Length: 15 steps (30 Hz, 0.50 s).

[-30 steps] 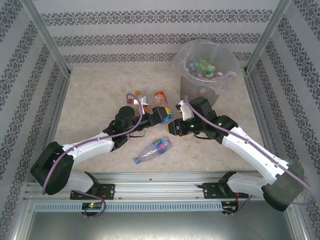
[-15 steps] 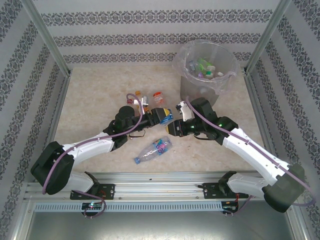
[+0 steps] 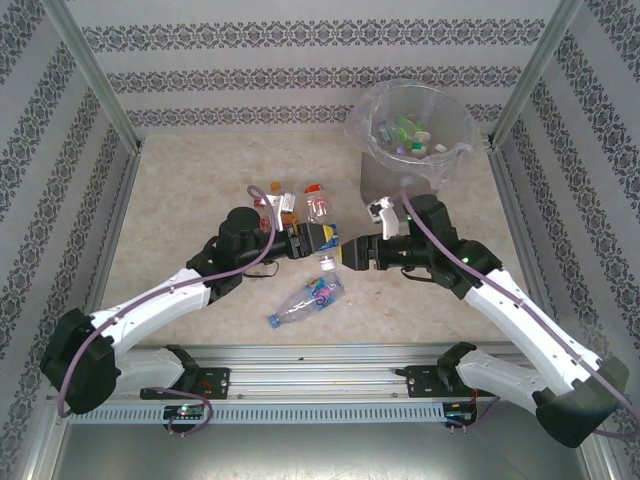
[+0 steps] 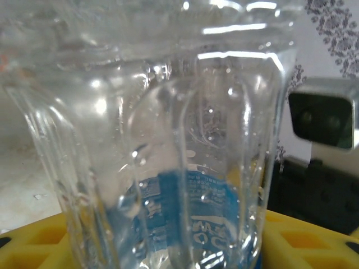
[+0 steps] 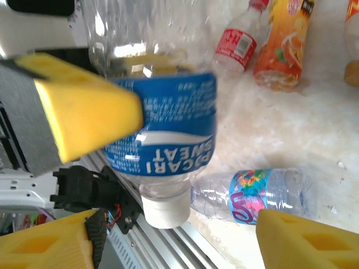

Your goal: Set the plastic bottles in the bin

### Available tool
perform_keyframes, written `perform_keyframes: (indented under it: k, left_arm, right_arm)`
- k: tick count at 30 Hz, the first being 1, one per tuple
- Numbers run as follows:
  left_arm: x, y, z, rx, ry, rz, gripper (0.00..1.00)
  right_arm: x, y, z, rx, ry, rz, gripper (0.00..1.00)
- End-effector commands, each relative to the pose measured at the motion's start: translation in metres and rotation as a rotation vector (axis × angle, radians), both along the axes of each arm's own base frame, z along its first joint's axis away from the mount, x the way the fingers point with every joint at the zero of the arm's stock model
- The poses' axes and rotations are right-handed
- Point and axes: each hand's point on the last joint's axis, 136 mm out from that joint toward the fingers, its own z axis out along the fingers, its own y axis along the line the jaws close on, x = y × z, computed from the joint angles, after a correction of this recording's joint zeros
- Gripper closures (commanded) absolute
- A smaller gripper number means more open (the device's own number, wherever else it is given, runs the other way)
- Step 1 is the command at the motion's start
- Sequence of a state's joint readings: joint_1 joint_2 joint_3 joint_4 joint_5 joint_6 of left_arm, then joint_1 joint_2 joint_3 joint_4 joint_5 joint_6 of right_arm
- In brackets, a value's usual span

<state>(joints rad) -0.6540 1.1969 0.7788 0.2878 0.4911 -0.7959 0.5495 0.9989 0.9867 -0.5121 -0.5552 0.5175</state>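
A clear bottle with a blue label (image 5: pixel 162 129) and a white cap hangs cap-down above the table. My left gripper (image 3: pixel 318 240) is shut on it, one yellow pad (image 5: pixel 84 112) pressed on its side. The same bottle (image 4: pixel 185 140) stands close up between the left pads in the left wrist view. My right gripper (image 3: pixel 350 253) is just right of it, open. Its yellow fingers (image 5: pixel 308 241) stand wide on either side of the cap without touching. A bottle with a colourful label (image 3: pixel 308 298) lies near the front. The grey bin (image 3: pixel 415 140) at the back right holds several bottles.
Three more bottles, with orange and red labels (image 3: pixel 290 203), lie together behind the grippers; the right wrist view shows the red one (image 5: pixel 238 45) and an orange one (image 5: pixel 283 45). The metal rail (image 3: pixel 320 360) runs along the near edge, patterned walls on three sides.
The left gripper has shut on the blue-labelled bottle. The right gripper has opened and let go of it.
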Motion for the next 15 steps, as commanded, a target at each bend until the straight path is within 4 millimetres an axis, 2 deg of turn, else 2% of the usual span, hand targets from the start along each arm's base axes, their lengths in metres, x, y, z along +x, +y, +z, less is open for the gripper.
perform_keyframes:
  k: [1, 8, 15]
  left_arm:
    - [-0.015, 0.003, 0.002, 0.085, -0.068, -0.080, 0.40]
    - [-0.032, 0.002, 0.010, 0.108, -0.105, -0.147, 0.40]
    - [-0.043, -0.005, 0.016, 0.104, -0.115, -0.198, 0.40]
  right_arm:
    - [-0.002, 0.003, 0.034, 0.079, -0.025, 0.019, 0.21]
    - [0.010, 0.021, 0.063, 0.140, -0.063, 0.063, 0.06]
    - [0.021, 0.034, 0.059, 0.102, -0.067, 0.074, 0.02]
